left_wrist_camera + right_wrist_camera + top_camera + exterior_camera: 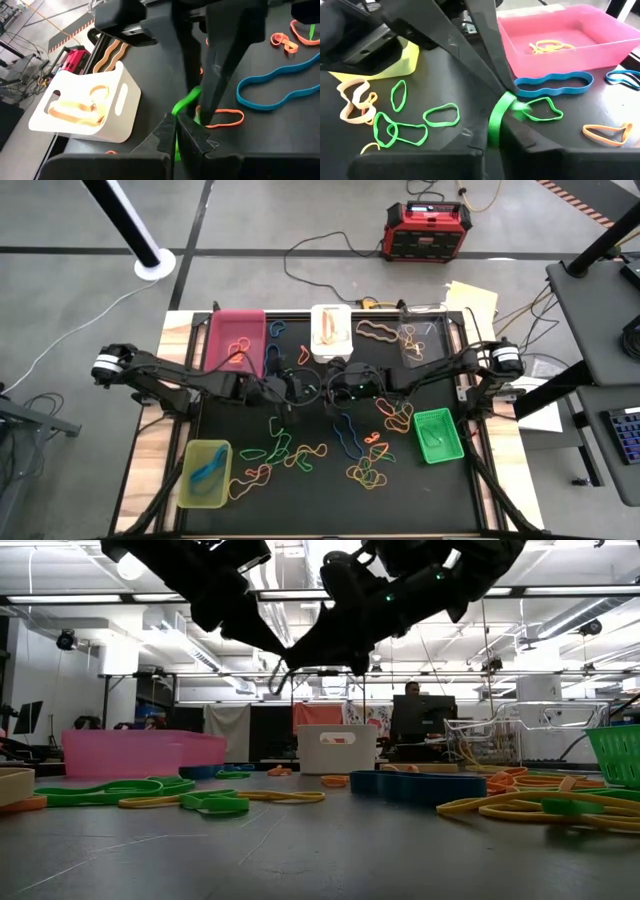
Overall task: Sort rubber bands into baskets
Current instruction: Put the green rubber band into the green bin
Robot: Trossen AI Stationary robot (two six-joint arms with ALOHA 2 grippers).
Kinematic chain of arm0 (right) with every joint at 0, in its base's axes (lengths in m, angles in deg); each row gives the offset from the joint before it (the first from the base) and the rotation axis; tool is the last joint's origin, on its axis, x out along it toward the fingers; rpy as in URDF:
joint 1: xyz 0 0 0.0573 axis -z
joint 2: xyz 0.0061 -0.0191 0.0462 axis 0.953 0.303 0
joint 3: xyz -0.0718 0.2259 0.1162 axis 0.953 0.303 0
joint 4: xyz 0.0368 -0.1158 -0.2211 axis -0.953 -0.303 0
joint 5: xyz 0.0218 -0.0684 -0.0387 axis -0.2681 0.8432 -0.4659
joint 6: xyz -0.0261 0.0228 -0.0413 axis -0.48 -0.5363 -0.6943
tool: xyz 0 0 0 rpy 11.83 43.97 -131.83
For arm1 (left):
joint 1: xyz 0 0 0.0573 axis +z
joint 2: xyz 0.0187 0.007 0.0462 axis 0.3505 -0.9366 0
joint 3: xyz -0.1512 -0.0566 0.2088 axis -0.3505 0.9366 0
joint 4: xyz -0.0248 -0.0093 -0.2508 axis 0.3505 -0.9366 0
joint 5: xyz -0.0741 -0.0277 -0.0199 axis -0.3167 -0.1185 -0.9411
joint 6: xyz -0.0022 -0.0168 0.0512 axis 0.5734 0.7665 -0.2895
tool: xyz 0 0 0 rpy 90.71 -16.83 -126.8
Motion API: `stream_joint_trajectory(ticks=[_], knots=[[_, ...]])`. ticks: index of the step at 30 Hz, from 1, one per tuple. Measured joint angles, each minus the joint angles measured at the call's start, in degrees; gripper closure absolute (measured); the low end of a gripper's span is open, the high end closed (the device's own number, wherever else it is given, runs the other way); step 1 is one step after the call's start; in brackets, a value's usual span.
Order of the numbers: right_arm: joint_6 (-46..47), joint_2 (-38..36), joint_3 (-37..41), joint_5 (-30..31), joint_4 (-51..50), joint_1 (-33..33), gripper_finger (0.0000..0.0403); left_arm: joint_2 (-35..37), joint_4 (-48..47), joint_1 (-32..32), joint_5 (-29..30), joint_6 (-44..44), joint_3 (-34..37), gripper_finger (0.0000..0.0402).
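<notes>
Inside the pink basket (236, 330) lie thin orange loops (236, 343); both grippers, left (285, 388) and right (338, 388), pinch 1 floppy green band (499, 117).

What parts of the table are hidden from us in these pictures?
- High view: the mat under both dark arms is covered by them where the left gripper and right gripper meet.
- Low view: the inside of the white plastic basket is hidden by its own wall.
- Right wrist view: the yellow-green plastic basket is mostly blocked by the arm.
</notes>
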Motion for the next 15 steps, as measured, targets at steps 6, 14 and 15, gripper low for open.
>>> stream_joint_trajectory(ticks=[6,14,15], knots=[[0.7,-0.9,-0.7,0.0,-4.6,0.0,0.0393,0.1,0.0,0.0,-3.1,1.0,0.0,0.0364],[5.6,-7.4,-12.0,-7.7,-51.4,-0.7,0.0394,1.3,0.7,0.0,5.7,-3.2,0.0,0.0255],[6.0,-8.1,-13.4,-9.9,-58.1,-1.2,0.0394,1.4,0.9,0.0,6.3,-3.7,0.0,0.0246]])
